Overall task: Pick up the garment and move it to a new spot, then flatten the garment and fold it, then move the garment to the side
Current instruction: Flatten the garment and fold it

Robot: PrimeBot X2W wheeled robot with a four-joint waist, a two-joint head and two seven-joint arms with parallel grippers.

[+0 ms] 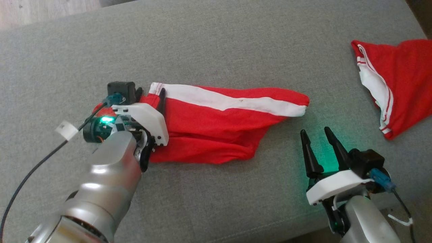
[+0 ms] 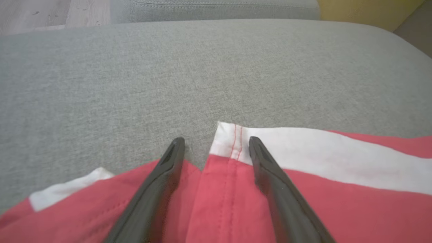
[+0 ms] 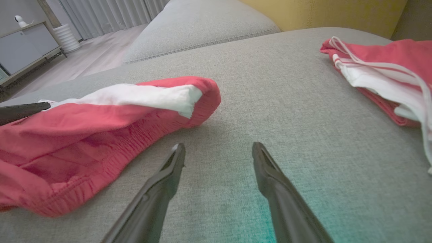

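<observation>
The garment (image 1: 216, 131) is red with a broad white stripe and lies rumpled and elongated across the middle of the grey cushion (image 1: 216, 44). My left gripper (image 1: 151, 91) is over its left end, open. In the left wrist view the left gripper (image 2: 216, 140) has its two fingers spread over the red fabric (image 2: 337, 202), with the stitched white hem corner (image 2: 229, 141) between the tips. My right gripper (image 1: 315, 131) is open just off the garment's right end, touching nothing. In the right wrist view the right gripper (image 3: 218, 145) points at bare cushion beside the garment (image 3: 84, 135).
A second red-and-white clothing piece (image 1: 395, 84) lies at the cushion's far right edge, also seen in the right wrist view (image 3: 381, 74). A black cable (image 1: 37, 165) trails from the left wrist. Wooden floor (image 1: 40, 10) lies beyond the cushion's far left; another grey cushion (image 3: 202, 27) sits behind.
</observation>
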